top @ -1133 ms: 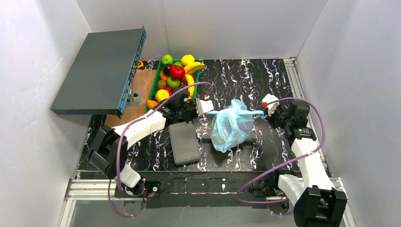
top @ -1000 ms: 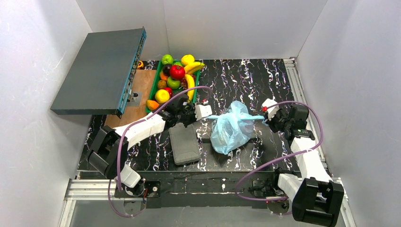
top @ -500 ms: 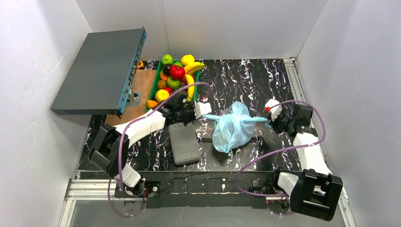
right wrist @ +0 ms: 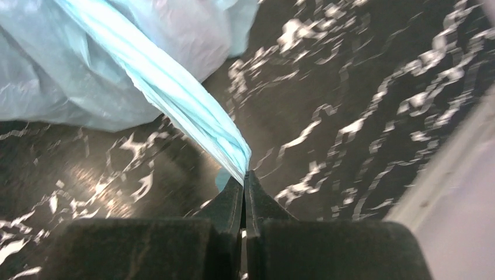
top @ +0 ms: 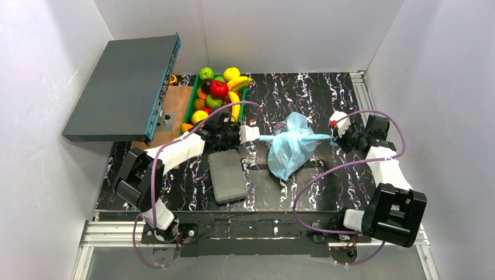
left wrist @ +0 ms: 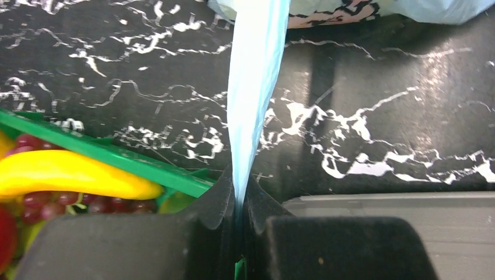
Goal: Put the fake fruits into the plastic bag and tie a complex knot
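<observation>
the plastic bag [top: 290, 146] lies stretched by its two straps. just left of the bag, the left gripper [top: 252, 133] is clamped on the flat strap [left wrist: 254, 87]. just right of the bag, the right gripper [top: 337, 125] pinches the twisted strap [right wrist: 175, 99]. the fake fruits [top: 219, 88] fill the green tray [top: 190, 106], beyond the bag to its left. the bag's contents are hidden, and the left wrist view cuts off most of the bag.

Left end effector [top: 257, 136] points toward 3 o'clock, jaws pinched together. Right end effector [top: 335, 139] points toward 9 o'clock, likewise pinched, elbow folded.
</observation>
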Controlling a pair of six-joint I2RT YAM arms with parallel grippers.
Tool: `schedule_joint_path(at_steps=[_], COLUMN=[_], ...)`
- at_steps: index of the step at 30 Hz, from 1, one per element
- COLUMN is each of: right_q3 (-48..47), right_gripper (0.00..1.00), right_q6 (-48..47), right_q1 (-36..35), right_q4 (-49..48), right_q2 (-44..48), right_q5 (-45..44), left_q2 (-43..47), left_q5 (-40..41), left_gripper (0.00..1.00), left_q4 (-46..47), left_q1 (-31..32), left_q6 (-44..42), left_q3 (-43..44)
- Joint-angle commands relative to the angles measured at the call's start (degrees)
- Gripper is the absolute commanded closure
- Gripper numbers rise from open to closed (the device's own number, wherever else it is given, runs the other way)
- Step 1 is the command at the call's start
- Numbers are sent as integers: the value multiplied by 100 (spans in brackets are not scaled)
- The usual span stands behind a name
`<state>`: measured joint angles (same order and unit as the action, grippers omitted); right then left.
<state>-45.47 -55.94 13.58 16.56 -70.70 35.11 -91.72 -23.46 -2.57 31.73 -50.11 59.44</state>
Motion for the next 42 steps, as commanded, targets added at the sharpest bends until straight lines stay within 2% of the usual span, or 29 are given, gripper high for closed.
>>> schedule_joint_path(at_steps=[1,4,12,20,24,28,29,30,32,34,35,36,37,42], right_q3=[173,111,13,136,-34,-317,-463,-598,-797,-993,-1115,-1238,-1390,-2337], right_gripper=[99,99,99,99,99,99,92,76,33,4,2,2,2,2], right_q6=[-894,-1020,-1160,-1455,-1371,-1291,-1314,-1357,-1394,-1351,-1315,-1194,-1052,221], right_q1=[713,724,979,1132,973,769,720,668,598,551,530,516,502,470], right_q4=[-363,-162,-513,-298,420,1374,1721,2039,2597,3107,3275,3413,3554,3889], right_q2=[87,129,-118,47,412,759,812,846,904,972,1011,1064,1093,1137], right_q5=[-1564,-1562,-1822,-1611,-1233,-692,-589,-437,-163,117,223,327,426,922], left_q2=[150,236,121,39,169,70,50,27,15,31,51,71,89,71], left_q5=[733,694,773,523,337,155,24,-72,-272,-431,-498,-578,-633,-579], left_gripper=[100,100,100,100,100,100,98,91,65,37,19,5,2,2], left_q4=[-770,-798,-806,-939,-1189,-1818,-1957,-2080,-2302,-2533,-2665,-2813,-2988,-4087], left_q1=[-602,-658,-855,-978,-620,-168,-77,4,132,198,208,211,211,206], left_q6=[-378,-365,-290,-217,31,565,705,864,1118,1328,1490,1623,1713,2355], left_q3=[-431,-486,-231,29,148,634,764,877,1091,1332,1447,1570,1727,2785])
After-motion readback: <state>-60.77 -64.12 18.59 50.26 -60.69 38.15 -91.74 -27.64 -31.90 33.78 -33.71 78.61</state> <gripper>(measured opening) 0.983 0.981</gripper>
